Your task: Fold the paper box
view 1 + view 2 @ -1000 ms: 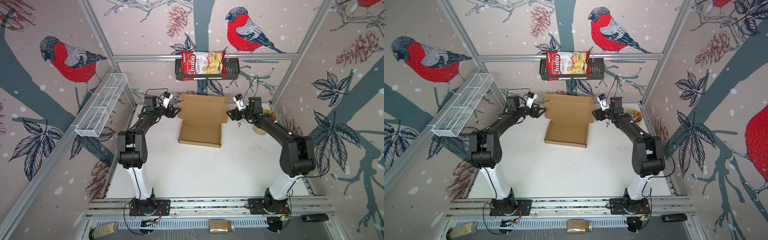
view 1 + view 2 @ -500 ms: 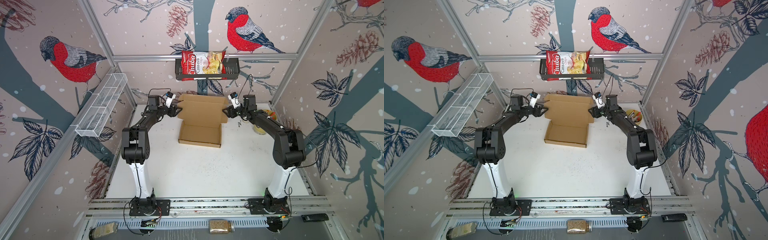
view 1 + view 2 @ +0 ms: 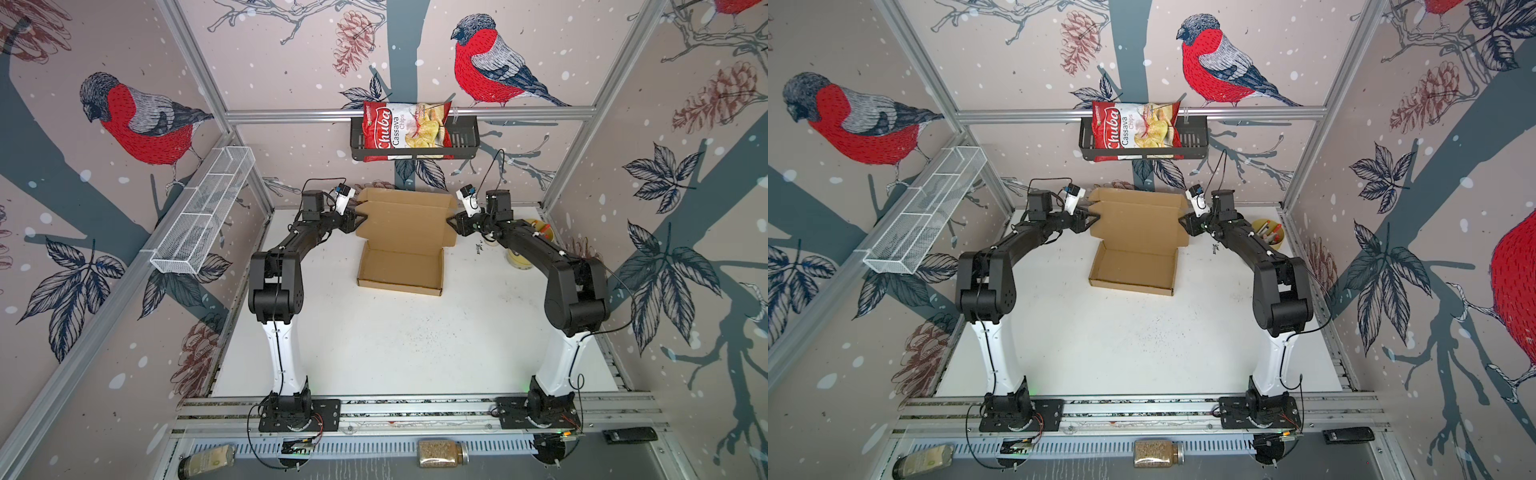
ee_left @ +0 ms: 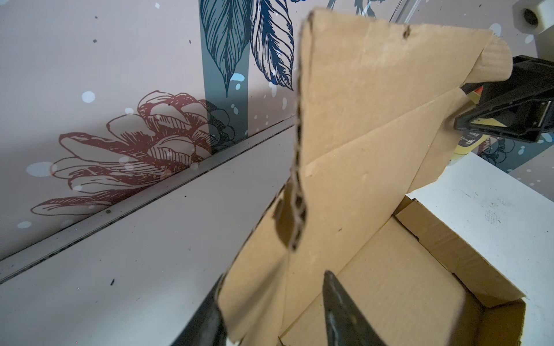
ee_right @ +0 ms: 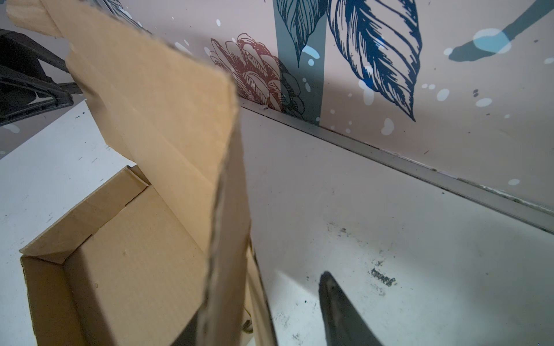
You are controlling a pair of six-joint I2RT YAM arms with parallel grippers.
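Right of the paper box stands a cup.

place: lab robot cell, I'd say
walls: bird wallpaper panels in an aluminium frame
bottom of frame: my two arms bolted to a rail
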